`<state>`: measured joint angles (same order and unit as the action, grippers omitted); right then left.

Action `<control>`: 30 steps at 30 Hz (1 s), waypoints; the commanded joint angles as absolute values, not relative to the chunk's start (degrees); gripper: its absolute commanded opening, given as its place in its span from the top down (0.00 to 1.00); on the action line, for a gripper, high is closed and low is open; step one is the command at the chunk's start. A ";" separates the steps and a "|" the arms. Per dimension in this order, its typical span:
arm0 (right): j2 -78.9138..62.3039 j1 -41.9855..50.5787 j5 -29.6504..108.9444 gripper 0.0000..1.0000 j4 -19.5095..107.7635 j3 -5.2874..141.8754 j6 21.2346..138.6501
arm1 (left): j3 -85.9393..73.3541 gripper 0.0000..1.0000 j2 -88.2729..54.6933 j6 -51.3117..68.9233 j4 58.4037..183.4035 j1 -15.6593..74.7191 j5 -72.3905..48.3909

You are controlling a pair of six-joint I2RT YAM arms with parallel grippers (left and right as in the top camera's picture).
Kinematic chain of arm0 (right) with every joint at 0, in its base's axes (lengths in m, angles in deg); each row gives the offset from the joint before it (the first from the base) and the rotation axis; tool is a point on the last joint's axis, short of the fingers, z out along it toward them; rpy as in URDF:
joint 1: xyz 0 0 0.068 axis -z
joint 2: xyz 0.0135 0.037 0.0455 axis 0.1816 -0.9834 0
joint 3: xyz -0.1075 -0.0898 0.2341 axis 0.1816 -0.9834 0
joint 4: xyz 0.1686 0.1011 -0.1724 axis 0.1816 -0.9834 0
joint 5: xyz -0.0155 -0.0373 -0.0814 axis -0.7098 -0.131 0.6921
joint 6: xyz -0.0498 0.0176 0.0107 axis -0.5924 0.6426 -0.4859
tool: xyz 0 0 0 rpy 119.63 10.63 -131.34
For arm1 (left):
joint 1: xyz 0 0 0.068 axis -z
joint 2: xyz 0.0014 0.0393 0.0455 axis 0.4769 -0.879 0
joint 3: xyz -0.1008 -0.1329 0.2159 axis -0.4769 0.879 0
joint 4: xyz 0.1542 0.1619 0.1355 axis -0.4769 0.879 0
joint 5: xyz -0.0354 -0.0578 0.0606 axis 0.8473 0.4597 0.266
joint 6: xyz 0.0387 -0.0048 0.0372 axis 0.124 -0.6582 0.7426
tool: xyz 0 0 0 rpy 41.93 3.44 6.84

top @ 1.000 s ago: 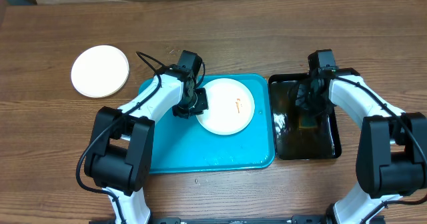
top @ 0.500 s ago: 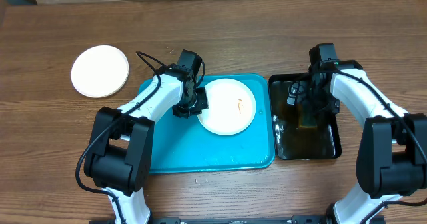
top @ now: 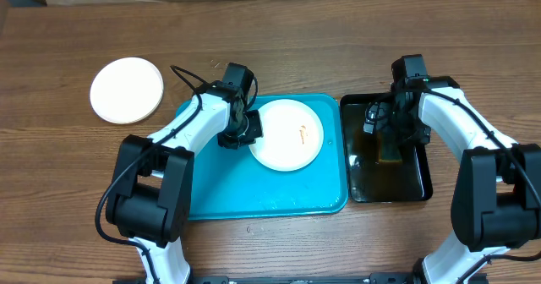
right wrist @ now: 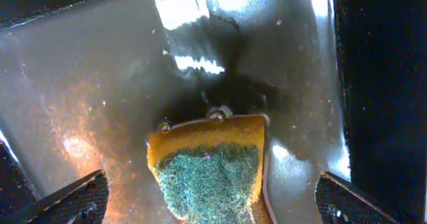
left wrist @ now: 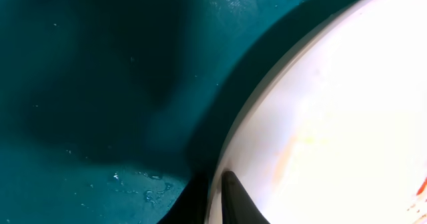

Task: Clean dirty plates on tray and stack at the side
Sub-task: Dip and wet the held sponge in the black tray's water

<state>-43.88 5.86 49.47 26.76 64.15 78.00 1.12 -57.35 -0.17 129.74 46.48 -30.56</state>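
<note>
Risk: left gripper (top: 243,132) pinches just the rim of round white smeared plate (top: 287,136) on turquoise rectangular plastic tray (top: 254,201), may slip w/ scrubbing; right gripper (right wrist: 210,184) spread wide over yellow-green sponge (right wrist: 210,161) in black tray (top: 416,187), could drip

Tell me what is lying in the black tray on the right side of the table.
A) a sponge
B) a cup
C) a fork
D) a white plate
A: the right wrist view shows a yellow sponge with a green scrubbing face lying on the wet floor of the black tray.
</note>
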 commanded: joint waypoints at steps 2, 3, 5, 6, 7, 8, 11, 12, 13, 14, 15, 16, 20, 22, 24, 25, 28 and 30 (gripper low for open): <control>-43.07 5.71 49.76 0.00 26.94 65.29 77.65 | 1.75 0.92 -58.46 0.31 129.92 45.74 -32.52; -43.07 5.71 49.76 0.00 26.91 65.27 77.65 | 1.75 0.92 -58.46 0.34 129.92 45.74 -32.52; -43.07 5.71 49.76 0.00 26.91 65.27 77.63 | 1.73 0.92 -58.46 0.73 129.92 45.74 -32.50; -43.07 5.71 49.76 0.00 26.91 65.27 77.63 | 1.71 0.91 -58.46 0.73 129.94 45.74 -32.50; -43.07 5.71 49.76 0.00 26.91 65.27 77.63 | 1.64 0.91 -58.46 0.73 130.03 45.74 -32.48; -43.07 5.71 49.76 0.00 26.91 65.27 77.63 | 1.51 0.90 -58.46 0.73 130.23 45.74 -32.50; -43.07 5.71 49.76 0.00 26.94 65.27 77.63 | 1.23 0.84 -58.42 0.73 130.53 45.74 -32.48; -43.07 5.71 49.76 0.00 26.96 65.27 77.63 | 1.10 0.84 -58.42 0.75 130.66 45.74 -32.50; -43.07 5.71 49.76 0.00 27.00 65.27 77.63 | 1.03 0.84 -58.39 0.95 130.77 45.74 -32.48; -43.07 5.71 49.76 0.00 27.05 65.27 77.63 | 1.03 0.84 -58.37 0.97 130.84 45.74 -32.48; -43.07 5.71 49.76 0.00 27.09 65.27 77.63 | 0.88 0.85 -58.37 1.34 131.10 45.74 -32.46; -43.07 5.71 49.76 0.00 27.09 65.27 77.63 | 0.70 0.85 -58.37 1.36 131.49 45.74 -32.50; -43.07 5.71 49.76 0.00 27.09 65.27 77.65 | 0.07 0.87 -58.37 1.54 132.00 45.74 -32.48; -43.07 5.71 49.76 0.00 27.09 65.27 77.63 | -0.24 0.86 -58.37 1.56 132.15 45.74 -32.48; -43.07 5.71 49.76 0.00 27.09 65.27 77.63 | -0.74 0.85 -58.37 1.56 132.65 45.74 -32.50; -43.07 5.71 49.76 0.00 27.11 65.27 77.63 | -1.03 0.83 -58.37 1.60 133.02 45.74 -32.50; -43.07 5.71 49.76 0.00 27.13 65.27 77.63 | -2.14 0.80 -58.37 2.33 134.09 45.69 -32.50; -43.07 5.71 49.76 0.00 27.16 65.27 77.65 | -2.69 0.61 -58.37 2.81 134.62 45.69 -32.50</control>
<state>-43.88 5.86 49.43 26.78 64.15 78.00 -0.78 -57.59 1.21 134.18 46.33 -31.76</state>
